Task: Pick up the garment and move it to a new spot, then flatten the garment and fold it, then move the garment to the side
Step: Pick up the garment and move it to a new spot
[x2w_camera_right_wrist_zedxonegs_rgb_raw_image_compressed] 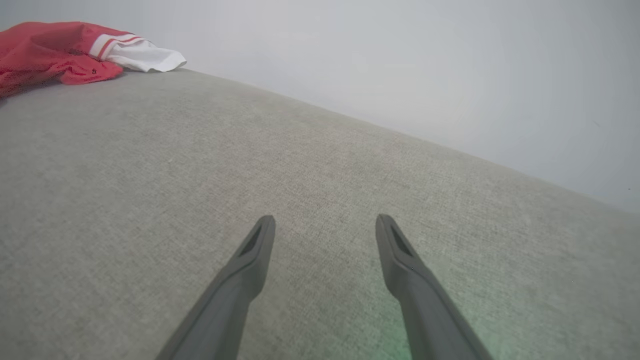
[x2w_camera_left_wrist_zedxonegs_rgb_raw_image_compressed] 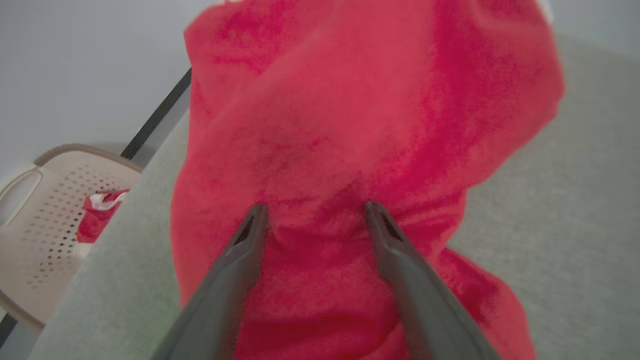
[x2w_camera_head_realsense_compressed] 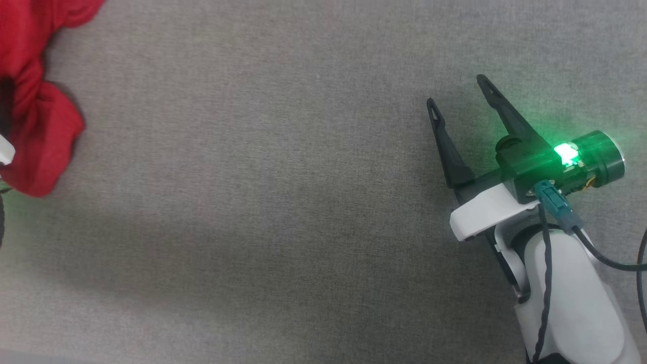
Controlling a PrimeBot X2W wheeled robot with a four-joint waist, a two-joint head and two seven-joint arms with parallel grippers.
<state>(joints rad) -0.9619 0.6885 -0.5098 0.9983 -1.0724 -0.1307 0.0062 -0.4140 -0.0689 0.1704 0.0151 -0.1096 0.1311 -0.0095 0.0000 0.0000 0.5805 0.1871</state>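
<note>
The garment point(x2w_camera_head_realsense_compressed: 35, 101) is a crumpled red shirt lying at the far left edge of the grey cloth table in the head view. In the left wrist view the garment point(x2w_camera_left_wrist_zedxonegs_rgb_raw_image_compressed: 350, 140) is bunched up close, and my left gripper point(x2w_camera_left_wrist_zedxonegs_rgb_raw_image_compressed: 315, 212) stands open with both tips pressed against the red fabric, a fold bulging between them. My right gripper point(x2w_camera_head_realsense_compressed: 457, 91) is open over bare cloth on the right side, far from the shirt. In the right wrist view my right gripper point(x2w_camera_right_wrist_zedxonegs_rgb_raw_image_compressed: 325, 222) points across the table, with the garment point(x2w_camera_right_wrist_zedxonegs_rgb_raw_image_compressed: 55, 52) and its white striped sleeve end at the far left corner.
The grey cloth table point(x2w_camera_head_realsense_compressed: 278, 202) stretches wide between the shirt and the right arm. A beige perforated basket point(x2w_camera_left_wrist_zedxonegs_rgb_raw_image_compressed: 45, 210) with a red and white item inside stands beyond the table's edge. A pale wall point(x2w_camera_right_wrist_zedxonegs_rgb_raw_image_compressed: 400, 60) rises behind the table.
</note>
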